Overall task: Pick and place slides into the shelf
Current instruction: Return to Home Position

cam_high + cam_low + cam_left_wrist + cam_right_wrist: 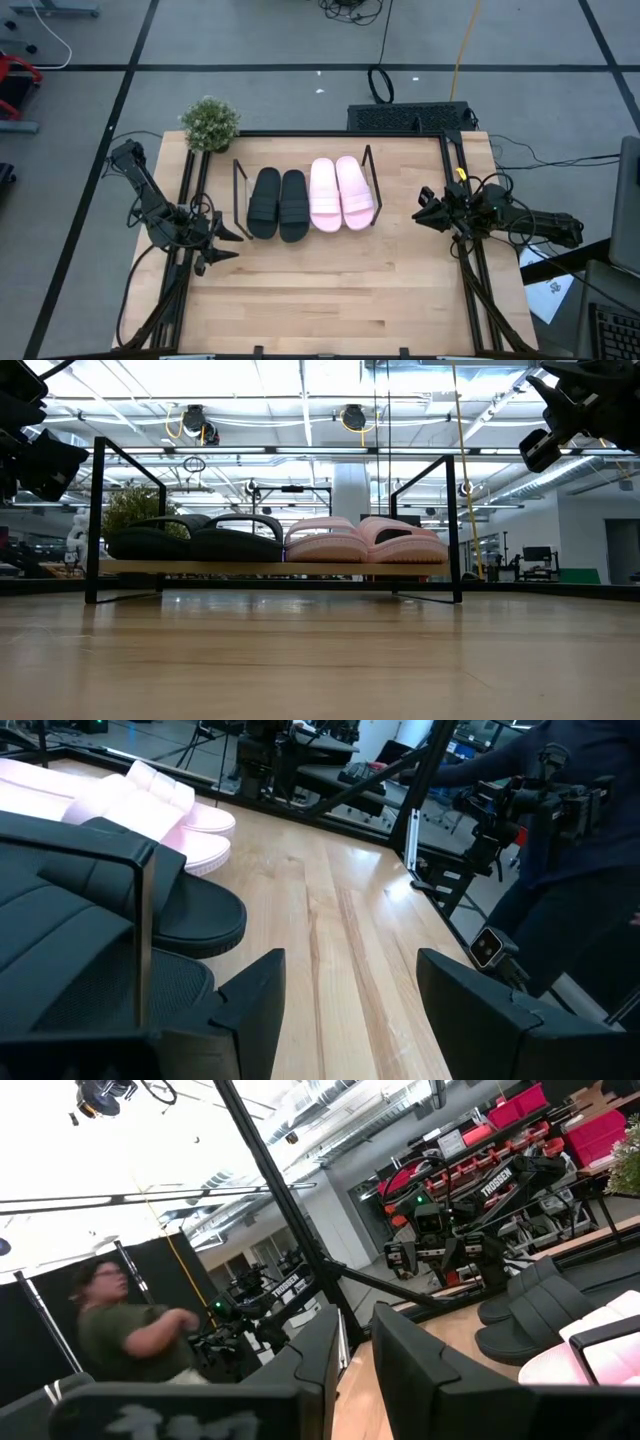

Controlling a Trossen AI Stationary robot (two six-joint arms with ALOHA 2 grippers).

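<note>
Slides (323,195): all four are on the shelf (238,190), between my two pincers.
The black pair (265,203) and the pink pair (352,192) sit side by side there, so I think the job is done and this step is going home. My left pincer (233,246) is open and empty, just beside the shelf. My right pincer (418,210) is a little open and empty, farther off. Next, both arms need to tuck back slowly. The low view cuts off both pincers.

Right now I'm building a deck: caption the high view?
Black slides and pink slides side by side in the shelf, left gripper and right gripper flanking it.
</note>
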